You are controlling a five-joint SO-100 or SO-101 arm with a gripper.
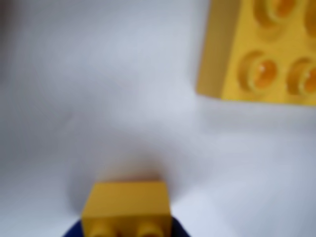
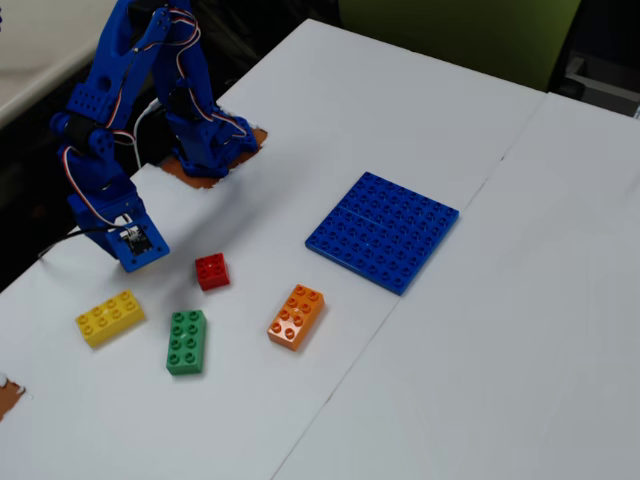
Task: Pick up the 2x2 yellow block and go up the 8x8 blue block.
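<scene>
Up close, in the wrist view, the small yellow brick (image 1: pixel 126 207) sits at the bottom edge, seemingly pinched by the gripper (image 1: pixel 126 228), whose dark blue tips barely show, so I cannot tell its opening. A longer yellow brick (image 1: pixel 261 49) fills the top right.

From the fixed view, the blue arm (image 2: pixel 110 140) hangs over the table's (image 2: pixel 480 330) left side. The blue baseplate (image 2: pixel 384 230) lies well apart, with red (image 2: pixel 211 271), green (image 2: pixel 186 341) and orange (image 2: pixel 296 316) bricks between.
</scene>
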